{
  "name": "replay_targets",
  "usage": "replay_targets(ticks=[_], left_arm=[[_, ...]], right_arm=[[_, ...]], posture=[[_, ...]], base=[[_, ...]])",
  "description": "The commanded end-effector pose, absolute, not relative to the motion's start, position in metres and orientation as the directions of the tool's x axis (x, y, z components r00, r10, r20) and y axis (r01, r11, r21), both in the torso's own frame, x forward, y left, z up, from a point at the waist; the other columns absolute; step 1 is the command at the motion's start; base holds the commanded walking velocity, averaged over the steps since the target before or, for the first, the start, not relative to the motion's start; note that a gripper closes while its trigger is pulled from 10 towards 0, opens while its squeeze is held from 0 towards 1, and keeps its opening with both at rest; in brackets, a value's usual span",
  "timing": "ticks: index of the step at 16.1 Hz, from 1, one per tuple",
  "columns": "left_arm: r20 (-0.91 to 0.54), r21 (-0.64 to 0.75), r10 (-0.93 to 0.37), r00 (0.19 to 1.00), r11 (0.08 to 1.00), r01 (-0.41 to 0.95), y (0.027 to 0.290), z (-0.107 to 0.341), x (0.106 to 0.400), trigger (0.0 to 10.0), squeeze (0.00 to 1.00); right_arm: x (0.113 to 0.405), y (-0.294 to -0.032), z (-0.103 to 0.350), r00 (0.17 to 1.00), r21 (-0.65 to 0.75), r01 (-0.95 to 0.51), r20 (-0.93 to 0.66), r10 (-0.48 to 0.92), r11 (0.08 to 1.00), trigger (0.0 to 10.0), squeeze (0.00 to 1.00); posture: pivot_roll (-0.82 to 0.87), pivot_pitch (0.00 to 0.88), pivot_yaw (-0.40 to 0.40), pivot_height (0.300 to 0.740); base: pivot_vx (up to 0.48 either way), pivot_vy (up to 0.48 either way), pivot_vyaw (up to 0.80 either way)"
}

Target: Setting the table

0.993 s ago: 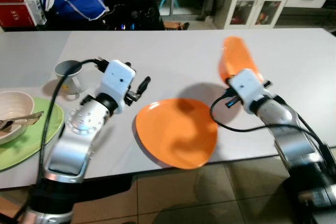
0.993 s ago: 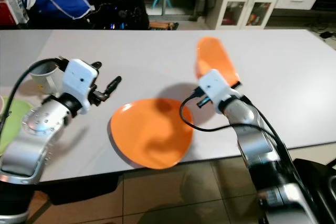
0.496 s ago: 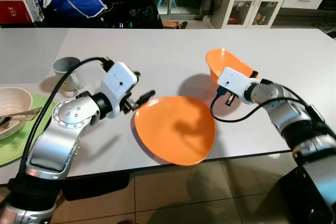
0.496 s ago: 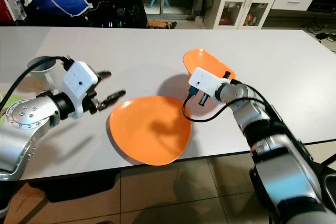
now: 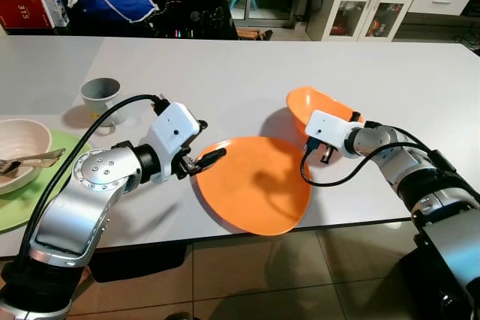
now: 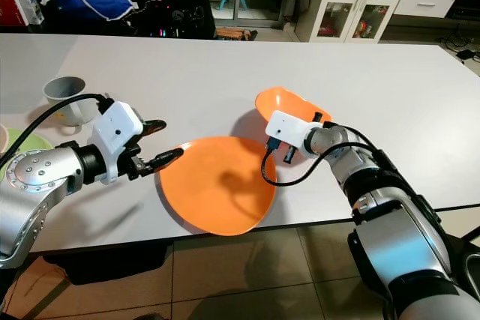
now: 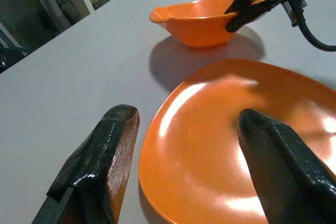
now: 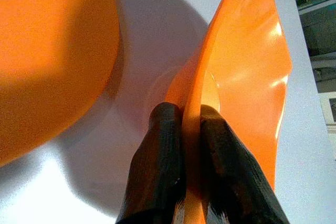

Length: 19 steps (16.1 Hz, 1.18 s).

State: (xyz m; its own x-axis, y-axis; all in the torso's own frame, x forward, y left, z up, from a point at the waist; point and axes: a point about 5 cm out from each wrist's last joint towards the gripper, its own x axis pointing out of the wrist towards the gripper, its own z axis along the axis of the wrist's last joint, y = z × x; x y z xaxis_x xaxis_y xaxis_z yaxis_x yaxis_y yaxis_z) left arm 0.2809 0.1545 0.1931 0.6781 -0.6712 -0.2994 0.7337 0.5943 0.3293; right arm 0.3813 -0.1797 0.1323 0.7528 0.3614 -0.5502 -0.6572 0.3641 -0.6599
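An orange plate (image 5: 255, 185) lies on the white table (image 5: 225, 73), its near rim hanging over the front edge. My left gripper (image 5: 208, 140) is open at the plate's left rim, one finger on each side of the rim in the left wrist view (image 7: 186, 114). An orange bowl (image 5: 315, 104) sits low on the table just beyond the plate's right side, slightly tilted. My right gripper (image 8: 191, 124) is shut on the bowl's near rim, one finger inside and one outside.
A grey cup (image 5: 100, 95) stands at the left. A cream bowl (image 5: 19, 151) with a utensil rests on a green plate (image 5: 34, 204) at the far left. The table's front edge runs just under the orange plate. Cabinets and a blue bag stand beyond the table.
My right gripper has brought the orange bowl down from a steep raised tilt to the table beside the plate. My left gripper has moved to the plate's left rim.
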Motion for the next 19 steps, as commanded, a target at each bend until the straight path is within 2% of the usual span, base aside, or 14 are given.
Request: replay_targets(ticks=[1,7,10,11,12,19], left_arm=[[-0.312,0.335,-0.689,0.655,0.565,0.754,0.1493,0.1958,0.2800,10.0,0.00],[-0.329,0.334,-0.684,0.651,0.560,0.758,0.1475,0.1945,0.2770,10.0,0.00],[-0.332,0.328,-0.685,0.649,0.561,0.760,0.1450,0.1921,0.2735,10.0,0.00],[-0.331,0.328,-0.685,0.650,0.562,0.759,0.1449,0.1921,0.2732,10.0,0.00],[-0.332,0.326,-0.684,0.650,0.564,0.759,0.1447,0.1916,0.2728,10.0,0.00],[-0.334,0.324,-0.681,0.651,0.566,0.758,0.1417,0.1908,0.2721,10.0,0.00]], right_arm=[[0.3865,-0.1785,0.1442,0.766,-0.684,-0.640,-0.529,0.366,0.350,10.0,0.00],[0.3853,-0.1807,0.1422,0.738,-0.677,-0.671,-0.568,0.364,0.303,10.0,0.00],[0.3832,-0.1803,0.1383,0.706,-0.624,-0.707,-0.596,0.383,0.332,10.0,0.00],[0.3829,-0.1801,0.1378,0.702,-0.618,-0.711,-0.598,0.387,0.336,10.0,0.22],[0.3834,-0.1800,0.1382,0.711,-0.620,-0.703,-0.589,0.385,0.350,10.0,1.00],[0.3873,-0.1821,0.1462,0.750,-0.642,-0.660,-0.543,0.377,0.390,10.0,1.00]], posture=[[0.07,0.000,-0.076,0.740],[0.07,0.000,-0.111,0.740],[0.06,0.000,-0.111,0.740],[0.06,0.000,-0.112,0.740],[0.06,0.000,-0.112,0.740],[0.05,0.000,-0.116,0.740]], base=[[0.000,0.000,0.00],[0.000,0.000,0.00],[0.000,0.000,0.00],[0.000,0.000,0.00],[0.000,0.000,0.00],[0.000,0.000,0.00]])
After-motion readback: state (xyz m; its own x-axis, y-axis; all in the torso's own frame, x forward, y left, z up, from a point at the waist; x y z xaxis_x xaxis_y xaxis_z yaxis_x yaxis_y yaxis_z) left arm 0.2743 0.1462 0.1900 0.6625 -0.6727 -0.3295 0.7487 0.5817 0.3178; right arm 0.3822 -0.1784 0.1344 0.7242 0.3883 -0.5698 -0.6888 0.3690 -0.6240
